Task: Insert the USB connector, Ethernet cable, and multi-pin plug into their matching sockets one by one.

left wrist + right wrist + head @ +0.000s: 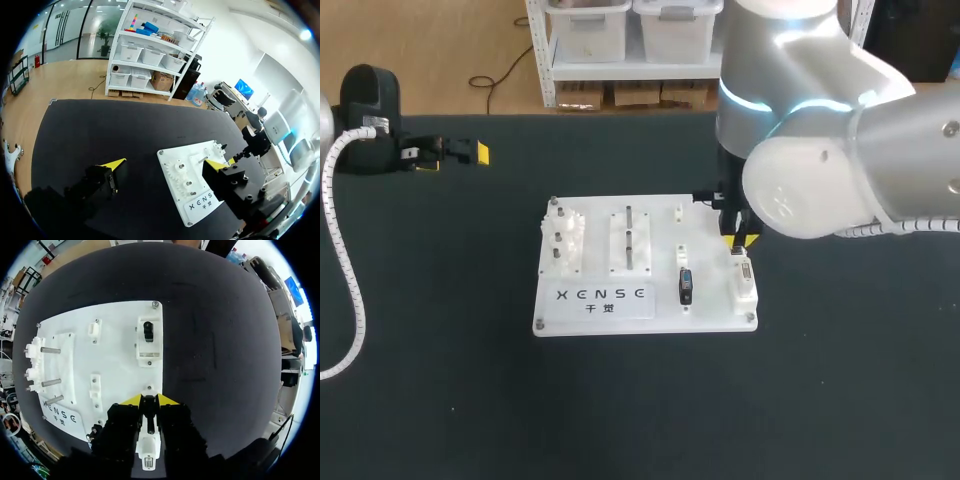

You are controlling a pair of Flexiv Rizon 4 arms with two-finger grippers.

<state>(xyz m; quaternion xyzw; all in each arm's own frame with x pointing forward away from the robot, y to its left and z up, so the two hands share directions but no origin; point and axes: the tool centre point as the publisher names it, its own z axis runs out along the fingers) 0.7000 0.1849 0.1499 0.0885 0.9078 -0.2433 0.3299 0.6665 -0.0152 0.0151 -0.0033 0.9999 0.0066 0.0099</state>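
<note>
Right gripper [148,400] is sitting at the right edge of the white board [710,300], fingers pinched close together and clamping the black plug [148,445] from both sides. A white socket is sitting along that edge, toward the board's front corner (cannot tell if the plug is seated in anything). A black connector [686,285] is standing upright on the board just left of it, and a socket [148,340] ahead of the gripper is showing a black piece inside. Gears [560,240] and metal pegs [630,238] are sitting on the board's left half. Left gripper [450,158] is hanging over the bench [440,350], well apart from the board, fingers spread wide and holding nothing.
</note>
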